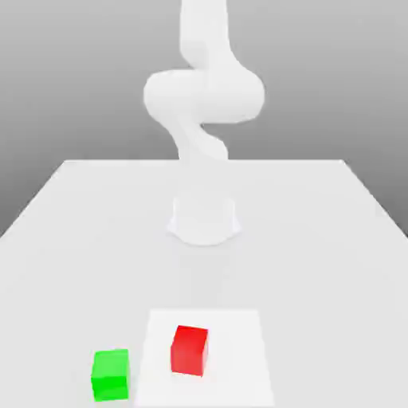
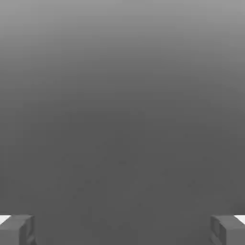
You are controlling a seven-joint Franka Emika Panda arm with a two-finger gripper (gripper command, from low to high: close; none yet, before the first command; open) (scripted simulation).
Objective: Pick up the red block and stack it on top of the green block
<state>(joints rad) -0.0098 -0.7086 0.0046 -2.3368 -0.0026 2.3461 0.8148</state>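
Table (image 1: pixel 303 271): near edge cut off. Arm (image 1: pixel 204 103): upper end cropped, base outline faint. White square (image 1: pixel 239 358) bears red block (image 1: pixel 189 351); green block (image 1: pixel 110 375) just beside the square. Hand view: gripper (image 2: pixel 122 230) jaws apart, probably partly cropped.

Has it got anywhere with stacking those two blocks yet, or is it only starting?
It looks like the start. No stacking is done: the red block rests on the white square, and the green block sits apart from it, beside the square. Nothing is in hand: the gripper is open and empty. Left to do: grasp the red block, lift it, set it on the green one and let go.
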